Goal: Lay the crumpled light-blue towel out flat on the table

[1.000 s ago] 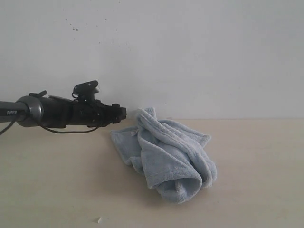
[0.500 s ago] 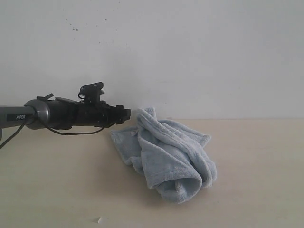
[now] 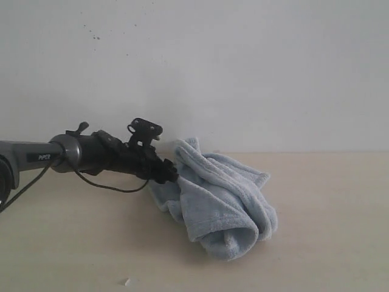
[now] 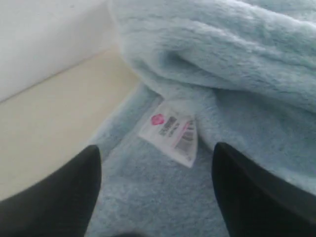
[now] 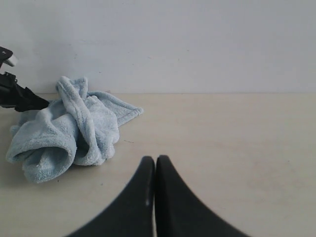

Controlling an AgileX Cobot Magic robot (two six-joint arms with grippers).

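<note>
The light-blue towel lies crumpled in a heap on the beige table, near the back wall. My left gripper is at the towel's left edge, tilted down onto it. In the left wrist view that gripper stands open, its dark fingers apart over the fluffy towel, with the white printed label lying just ahead between them. In the right wrist view my right gripper is shut and empty above bare table, well away from the towel. The right gripper is out of the exterior view.
A plain white wall rises directly behind the towel. A small pale speck lies on the table near the front edge. Bare tabletop stretches to both sides of the heap.
My left arm has advanced to the right and tipped its gripper downward, from level beside the towel's top to resting at the towel's left edge. The towel has barely shifted.
</note>
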